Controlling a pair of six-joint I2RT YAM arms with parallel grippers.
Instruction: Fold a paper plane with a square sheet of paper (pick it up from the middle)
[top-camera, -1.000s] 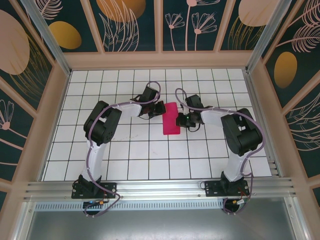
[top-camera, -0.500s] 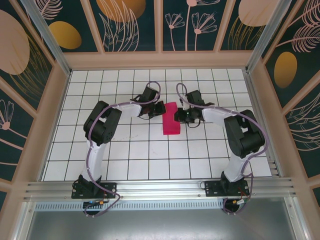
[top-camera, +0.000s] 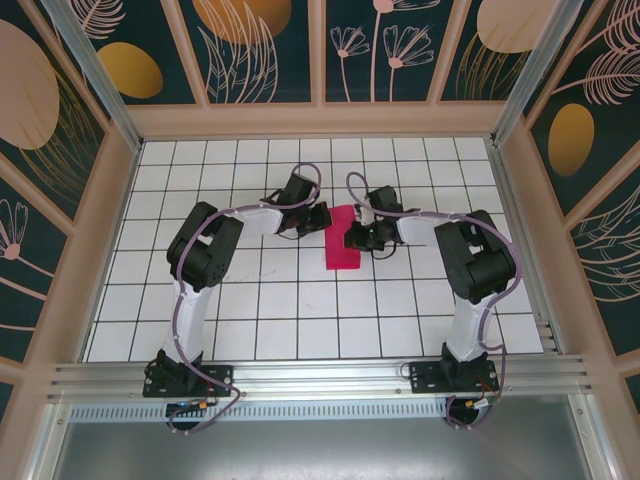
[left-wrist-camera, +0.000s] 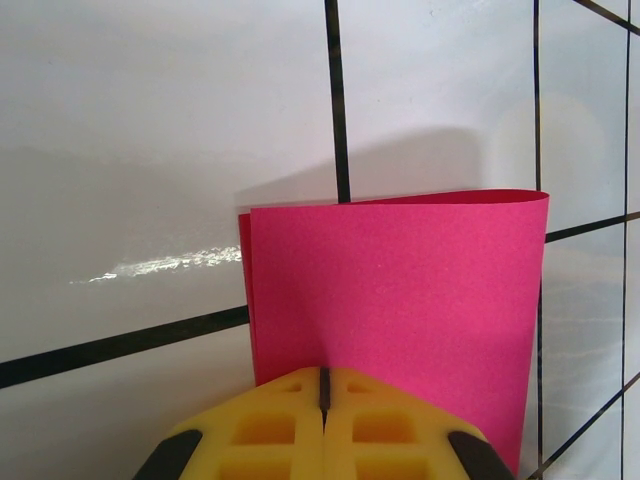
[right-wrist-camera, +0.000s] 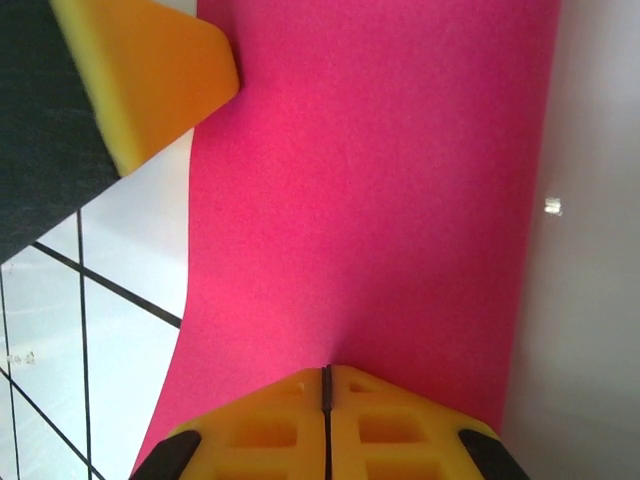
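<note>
The square sheet of paper (top-camera: 341, 247) lies on the white grid table, folded over into a narrow magenta rectangle. In the left wrist view the paper (left-wrist-camera: 400, 290) shows two layers, with a rounded fold at its far edge. My left gripper (top-camera: 322, 218) is shut, its yellow tips (left-wrist-camera: 323, 375) resting on the paper's left edge near the top. My right gripper (top-camera: 353, 237) is also shut, tips (right-wrist-camera: 326, 372) down on the paper (right-wrist-camera: 370, 200) from the right side. One of the left gripper's yellow fingers (right-wrist-camera: 150, 70) sits at the opposite edge.
The table (top-camera: 280, 300) is white tiles with black grid lines, walled by a wooden frame (top-camera: 320, 120) at the back and sides. Both arm bases stand on the metal rail (top-camera: 320, 378) at the near edge.
The right gripper has moved left and slightly back, from beside the paper's right edge onto the paper. The left gripper and the paper have stayed put.
</note>
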